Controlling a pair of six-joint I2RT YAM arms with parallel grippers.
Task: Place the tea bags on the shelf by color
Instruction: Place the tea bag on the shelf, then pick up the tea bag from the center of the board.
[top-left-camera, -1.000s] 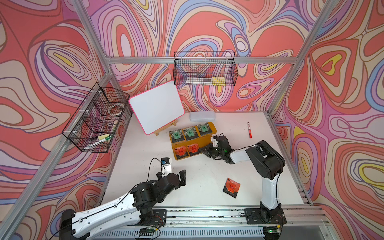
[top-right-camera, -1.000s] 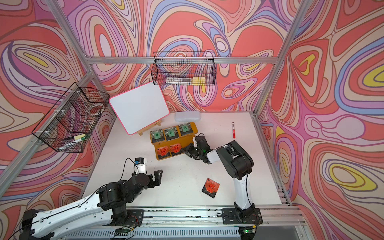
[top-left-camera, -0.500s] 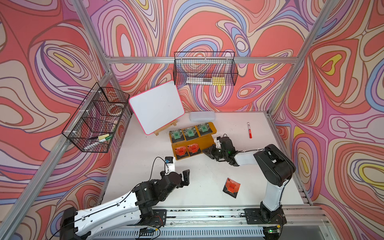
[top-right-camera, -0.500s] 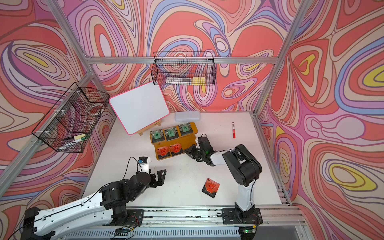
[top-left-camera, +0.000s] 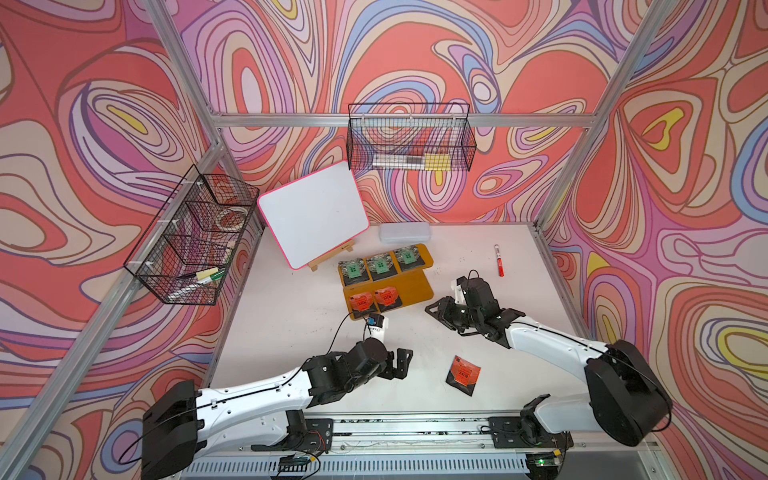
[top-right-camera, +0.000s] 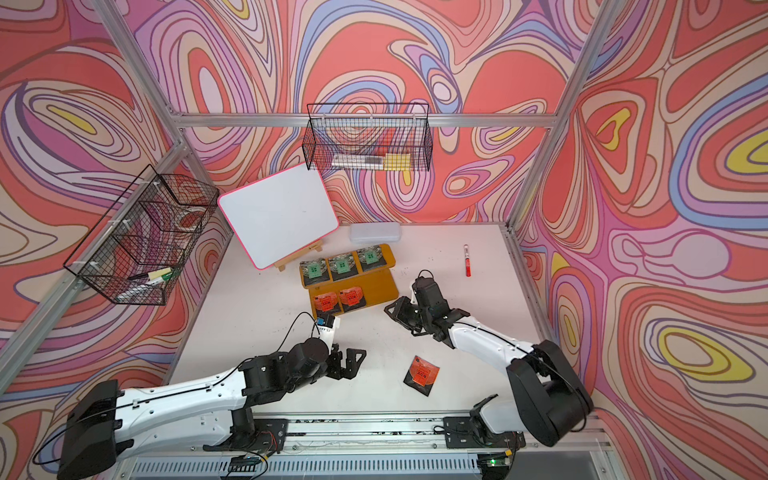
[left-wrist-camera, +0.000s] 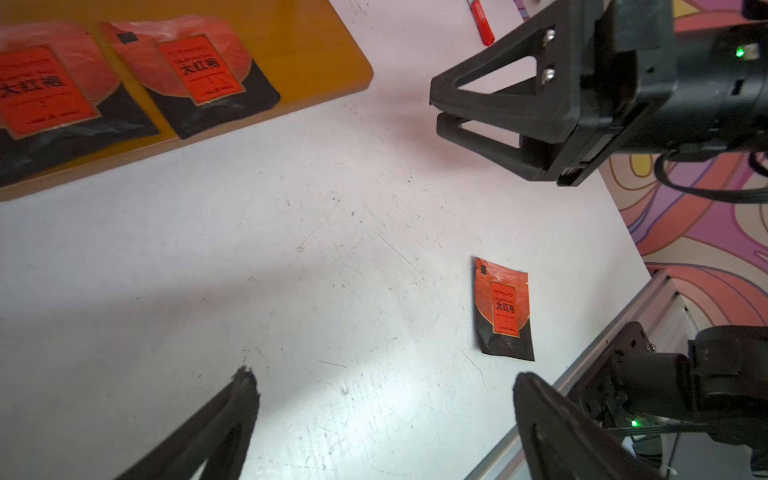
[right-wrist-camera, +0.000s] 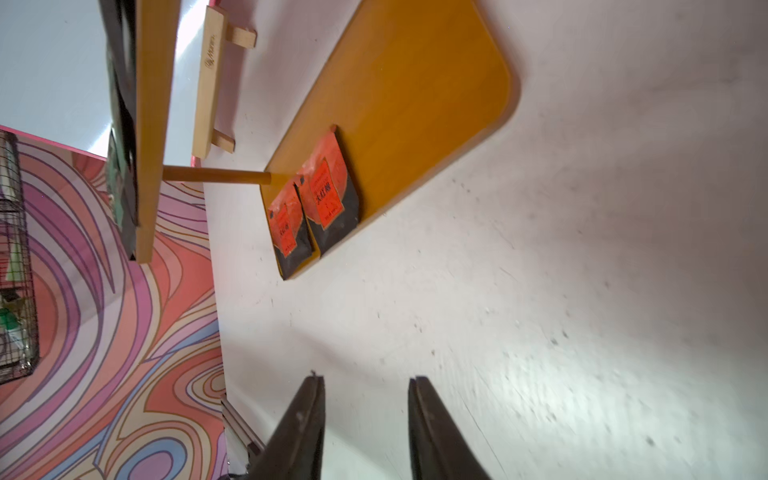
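- Left tool: spread wide, empty, above tabletop.
- Right tool: slightly parted, empty, near lower board of shelf.
- Three green tea bags on upper board; two orange-red tea bags on lower.
- Third orange-red tea bag flat on tabletop, between arms.

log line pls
three green tea bags: upper tier | two orange: lower tier | one orange: table | left pincer open | right pincer open

Robotics lab test cell: aluminium frame enclosing white tabletop, printed swirl-pattern wall panels all round, two robot arms bolted to mounting rail along lower edge of picture.
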